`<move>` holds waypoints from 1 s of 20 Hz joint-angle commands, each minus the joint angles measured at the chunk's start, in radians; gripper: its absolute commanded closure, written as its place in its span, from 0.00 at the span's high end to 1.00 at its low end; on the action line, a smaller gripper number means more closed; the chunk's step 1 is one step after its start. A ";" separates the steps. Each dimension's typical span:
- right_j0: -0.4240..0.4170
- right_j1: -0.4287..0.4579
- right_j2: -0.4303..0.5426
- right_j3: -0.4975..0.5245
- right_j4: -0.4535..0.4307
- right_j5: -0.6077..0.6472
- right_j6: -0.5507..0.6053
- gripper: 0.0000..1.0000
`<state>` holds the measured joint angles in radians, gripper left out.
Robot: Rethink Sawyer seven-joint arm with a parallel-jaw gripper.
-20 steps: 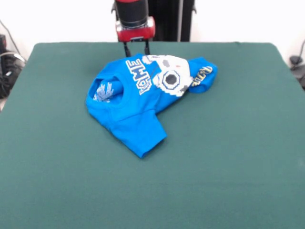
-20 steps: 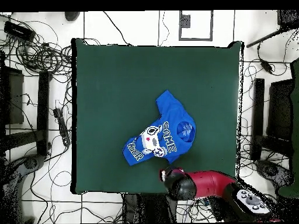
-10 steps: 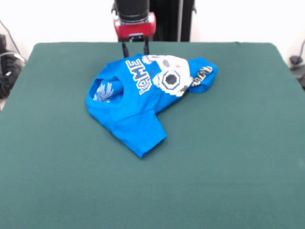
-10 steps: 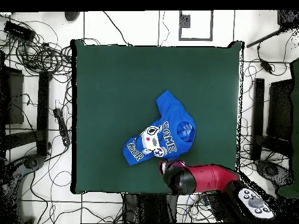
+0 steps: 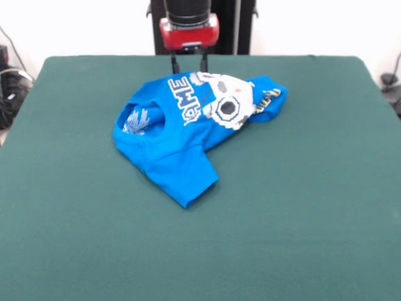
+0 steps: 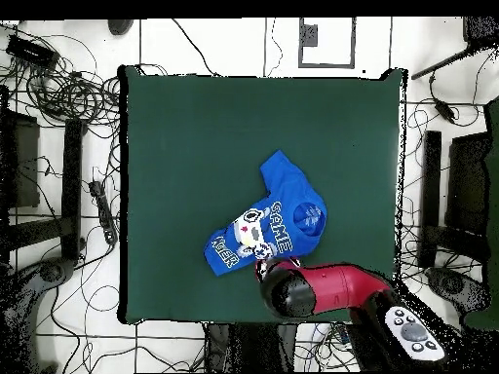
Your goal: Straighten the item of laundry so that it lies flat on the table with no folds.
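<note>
The bright blue T-shirt (image 5: pixel 182 135) lies crumpled on the far middle of the green table (image 5: pixel 313 200). Its white print and letters face up, one sleeve points toward the camera, and a folded lump sits at its right end. My gripper (image 5: pixel 188 65) hangs from the red and black arm at the shirt's far edge. Its two thin fingers (image 5: pixel 174 63) stand apart, open, with their tips at the cloth. In the overhead view the shirt (image 6: pixel 283 209) lies on the table (image 6: pixel 195 136), and the arm's head (image 6: pixel 288 292) covers the shirt's edge nearest the robot and hides the gripper.
The black pedestal column (image 5: pixel 225 25) stands behind the table's far edge. Cables and black stands (image 6: pixel 58 97) lie on the floor around the table. Wide bare green cloth surrounds the shirt on all sides.
The gripper has moved right along the shirt's far edge and in over it. The shirt's printed far part has shifted slightly to the right.
</note>
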<state>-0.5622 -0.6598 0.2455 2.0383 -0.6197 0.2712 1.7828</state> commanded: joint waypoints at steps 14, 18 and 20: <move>0.196 0.029 0.044 -0.149 0.113 0.057 0.128 1.00; 0.249 0.041 0.036 -0.171 0.149 0.059 0.156 1.00; 0.278 0.042 0.028 -0.174 0.170 0.057 0.175 1.00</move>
<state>-0.3743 -0.6660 0.2434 1.9476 -0.5419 0.2714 1.7828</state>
